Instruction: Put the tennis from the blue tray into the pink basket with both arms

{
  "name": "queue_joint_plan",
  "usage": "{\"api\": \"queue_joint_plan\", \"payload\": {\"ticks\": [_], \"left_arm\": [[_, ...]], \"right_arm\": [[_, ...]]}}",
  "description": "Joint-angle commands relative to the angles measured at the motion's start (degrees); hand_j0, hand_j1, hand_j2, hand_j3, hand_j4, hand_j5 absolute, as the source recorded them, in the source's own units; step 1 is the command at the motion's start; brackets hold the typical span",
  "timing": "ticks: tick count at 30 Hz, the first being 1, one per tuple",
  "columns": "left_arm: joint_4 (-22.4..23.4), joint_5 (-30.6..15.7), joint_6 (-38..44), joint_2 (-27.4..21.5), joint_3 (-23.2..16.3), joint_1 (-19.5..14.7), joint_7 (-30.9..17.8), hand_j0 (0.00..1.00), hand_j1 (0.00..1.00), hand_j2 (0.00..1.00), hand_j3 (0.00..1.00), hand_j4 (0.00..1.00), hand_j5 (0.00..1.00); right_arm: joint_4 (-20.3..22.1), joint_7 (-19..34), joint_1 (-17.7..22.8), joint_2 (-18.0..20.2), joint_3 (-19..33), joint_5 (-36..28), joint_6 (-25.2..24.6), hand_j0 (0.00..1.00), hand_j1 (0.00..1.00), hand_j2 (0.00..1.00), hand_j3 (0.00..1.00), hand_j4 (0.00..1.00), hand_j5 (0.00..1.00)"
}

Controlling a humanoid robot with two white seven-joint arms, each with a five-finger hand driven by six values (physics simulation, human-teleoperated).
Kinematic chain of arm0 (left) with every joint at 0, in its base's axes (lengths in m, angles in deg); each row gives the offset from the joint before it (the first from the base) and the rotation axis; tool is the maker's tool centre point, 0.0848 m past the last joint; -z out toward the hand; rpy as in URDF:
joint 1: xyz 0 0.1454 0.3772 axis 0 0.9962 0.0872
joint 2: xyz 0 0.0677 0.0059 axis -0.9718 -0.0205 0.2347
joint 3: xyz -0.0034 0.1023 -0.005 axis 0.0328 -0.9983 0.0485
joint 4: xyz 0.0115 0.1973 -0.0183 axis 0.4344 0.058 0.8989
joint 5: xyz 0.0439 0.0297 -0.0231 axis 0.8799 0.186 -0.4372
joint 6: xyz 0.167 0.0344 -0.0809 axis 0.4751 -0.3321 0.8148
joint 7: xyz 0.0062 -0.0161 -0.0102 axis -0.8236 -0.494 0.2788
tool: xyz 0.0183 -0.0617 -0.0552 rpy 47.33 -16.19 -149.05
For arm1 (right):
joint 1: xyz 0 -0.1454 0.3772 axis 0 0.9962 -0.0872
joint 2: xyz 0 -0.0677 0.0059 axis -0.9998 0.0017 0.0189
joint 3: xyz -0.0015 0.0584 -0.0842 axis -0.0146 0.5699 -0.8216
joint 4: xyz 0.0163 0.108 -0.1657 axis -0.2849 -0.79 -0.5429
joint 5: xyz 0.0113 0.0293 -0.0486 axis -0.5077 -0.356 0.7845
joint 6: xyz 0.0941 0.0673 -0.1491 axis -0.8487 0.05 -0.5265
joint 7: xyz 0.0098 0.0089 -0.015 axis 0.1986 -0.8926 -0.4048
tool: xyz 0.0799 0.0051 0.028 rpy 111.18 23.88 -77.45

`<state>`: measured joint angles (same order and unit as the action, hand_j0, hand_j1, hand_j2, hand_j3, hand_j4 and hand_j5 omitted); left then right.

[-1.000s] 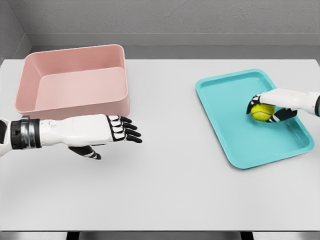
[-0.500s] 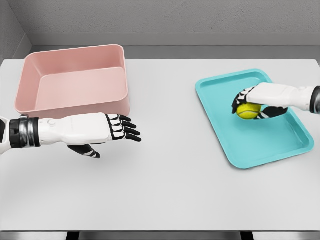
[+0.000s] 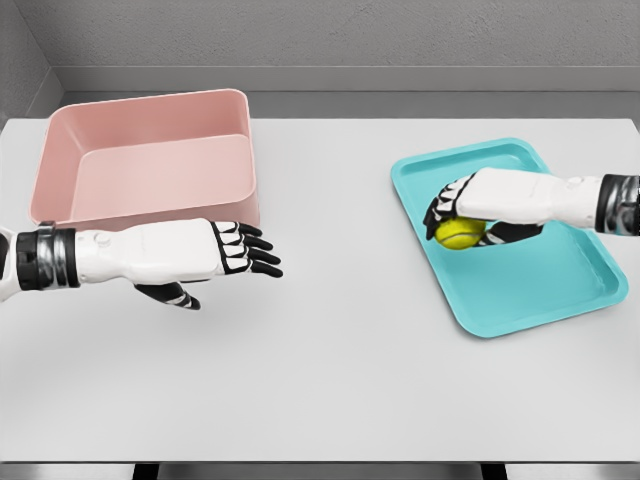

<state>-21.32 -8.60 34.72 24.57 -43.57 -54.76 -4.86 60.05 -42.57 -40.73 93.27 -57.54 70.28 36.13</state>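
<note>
The right robot hand (image 3: 462, 218) curls its black-tipped fingers over the yellow-green fuzzy tennis ball (image 3: 459, 233), gripping it above the near-left part of the shallow turquoise plastic tray (image 3: 560, 285); the left robot hand (image 3: 232, 252) hovers over the white desk (image 3: 340, 370) just in front of the pink rectangular plastic basket (image 3: 150, 165), fingers spread and holding nothing; the basket sits well apart from the ball, so a handover seems needed; the round ball could slip from a loose grasp during that transfer and roll off the desk
</note>
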Motion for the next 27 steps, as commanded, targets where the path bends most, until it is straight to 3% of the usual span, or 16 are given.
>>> {"api": "queue_joint_plan", "payload": {"ticks": [1, 12, 19, 27], "left_arm": [[0.0, 0.0, 0.1, -0.1, 0.0, 0.0, 0.0, 1.0, 1.0, 1.0, 1.0, 1.0, 1.0], [0.0, 0.0, 0.1, -0.1, 0.0, -0.1, 0.1, 1.0, 1.0, 1.0, 1.0, 1.0, 1.0], [0.0, 0.0, 0.1, -0.6, 0.1, 0.0, 0.0, 1.0, 1.0, 1.0, 1.0, 1.0, 1.0], [0.0, 0.0, 0.1, -1.2, 0.1, 0.0, 0.0, 1.0, 1.0, 1.0, 1.0, 1.0, 1.0]], "right_arm": [[0.5, -0.1, 0.0, -0.8, -0.1, -0.4, 0.3, 0.6, 0.6, 0.6, 0.6, 0.6, 0.6], [1.2, -0.1, 0.0, -6.7, -3.0, -0.4, 4.5, 0.6, 0.6, 0.6, 0.6, 0.6, 0.6], [0.6, -0.4, -1.1, -11.7, -9.9, -0.4, 3.8, 0.6, 0.6, 0.6, 0.6, 0.6, 0.6], [-2.8, 0.0, -1.7, -17.0, -11.3, -0.3, 2.5, 0.6, 0.6, 0.6, 0.6, 0.6, 0.6]]}}
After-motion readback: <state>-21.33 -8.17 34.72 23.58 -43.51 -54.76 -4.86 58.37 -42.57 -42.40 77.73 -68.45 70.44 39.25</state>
